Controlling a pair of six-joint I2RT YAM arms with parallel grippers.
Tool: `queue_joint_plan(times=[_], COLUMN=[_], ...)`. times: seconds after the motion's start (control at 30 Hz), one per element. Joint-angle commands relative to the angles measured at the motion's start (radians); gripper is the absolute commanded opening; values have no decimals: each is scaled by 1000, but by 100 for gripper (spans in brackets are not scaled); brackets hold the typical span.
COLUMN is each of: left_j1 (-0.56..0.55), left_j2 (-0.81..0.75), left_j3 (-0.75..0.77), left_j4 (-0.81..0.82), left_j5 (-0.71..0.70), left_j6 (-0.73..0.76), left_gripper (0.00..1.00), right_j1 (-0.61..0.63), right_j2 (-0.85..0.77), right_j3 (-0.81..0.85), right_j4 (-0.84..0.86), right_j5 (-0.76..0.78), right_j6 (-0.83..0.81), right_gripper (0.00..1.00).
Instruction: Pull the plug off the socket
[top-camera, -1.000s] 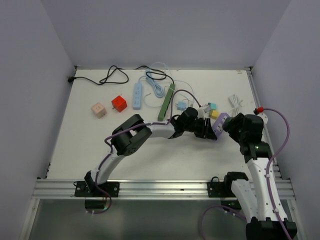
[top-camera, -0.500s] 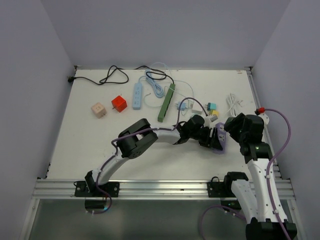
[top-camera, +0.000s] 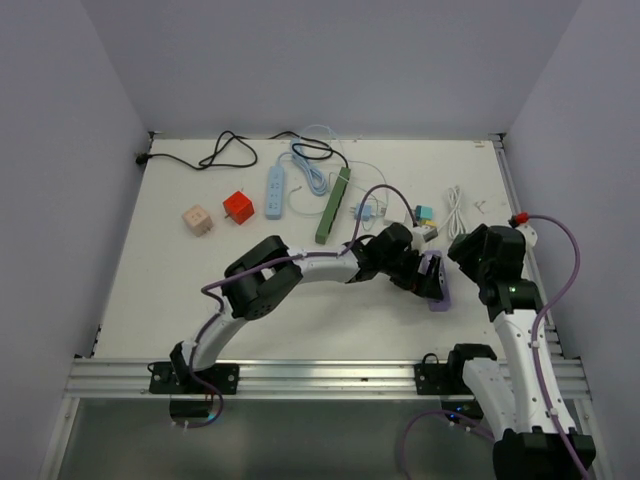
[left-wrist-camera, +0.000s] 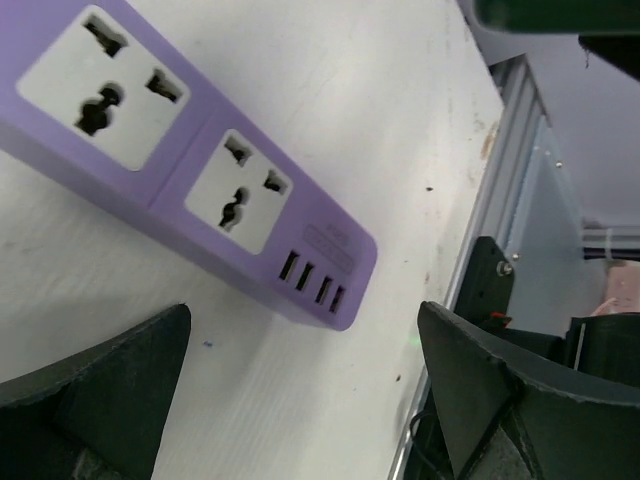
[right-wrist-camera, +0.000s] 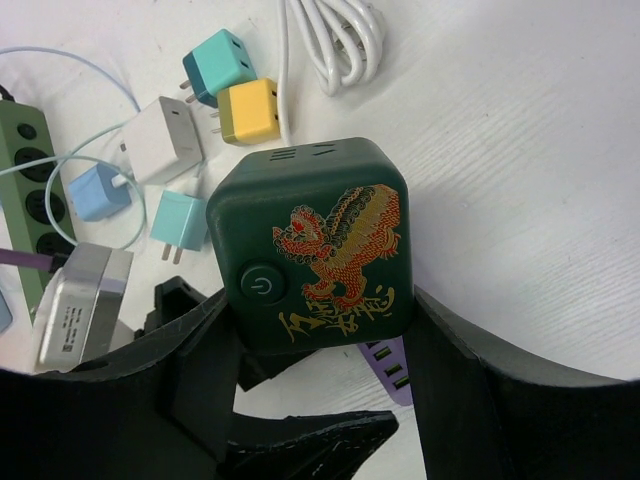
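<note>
Likely rigid and slick, the green cube plug (right-wrist-camera: 318, 245) is clamped at its flat sides by the right gripper (right-wrist-camera: 320, 310); the left gripper (left-wrist-camera: 305, 335) is spread over the purple strip (left-wrist-camera: 190, 190).

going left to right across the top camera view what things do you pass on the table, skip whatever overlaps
beige cube → red cube → blue power strip → green power strip → purple power strip
</note>
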Motion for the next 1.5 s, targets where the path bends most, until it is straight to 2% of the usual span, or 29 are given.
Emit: queue_joint_plan(times=[0.0,0.07,0.17,0.27,0.4,0.5,0.63,0.73,0.83,0.93,1.07,1.1,1.2,1.33,1.47], left_j1=[2,3,3,2,2,0,0,2,3,6,65,119,209,234,243], left_j2=[-101,-151,-286,-436,-626,-746,-918,-1058,-1187,-1334,-1474,-1486,-1474,-1412,-1392], left_j3=[22,-7,-93,-200,-219,-234,-297,-352,-412,-618,-785,-788,-789,-762,-750], left_j4=[-192,-235,-196,-194,-296,-399,-568,-649,-674,-560,-442,-444,-419,-439,-455], left_j5=[-96,-157,-246,-330,-475,-597,-887,-990,-1097,-1200,-1124,-1068,-1044,-964,-966], left_j6=[142,191,225,260,338,424,517,568,600,616,562,553,570,562,550], left_gripper=[100,100,100,99,100,100,100,100,100,100,100,100,100,100,100], right_j1=[-3,-3,-3,-3,-3,-3,-3,-3,-3,-3,-3,-3,-3,-1,-1], right_j2=[11,26,69,147,277,405,537,672,803,941,1087,1109,1190,1227,1238], right_j3=[46,49,35,18,38,93,156,243,322,427,536,556,624,687,711], right_j4=[92,113,157,268,430,490,590,627,677,713,719,716,716,609,555], right_j5=[29,34,8,-101,-251,-345,-428,-457,-488,-520,-555,-575,-607,-601,-595], right_j6=[20,18,27,39,36,29,33,39,49,76,89,87,89,56,30], right_gripper=[13,13,13,16,22,24,27,31,32,34,35,36,37,38,40])
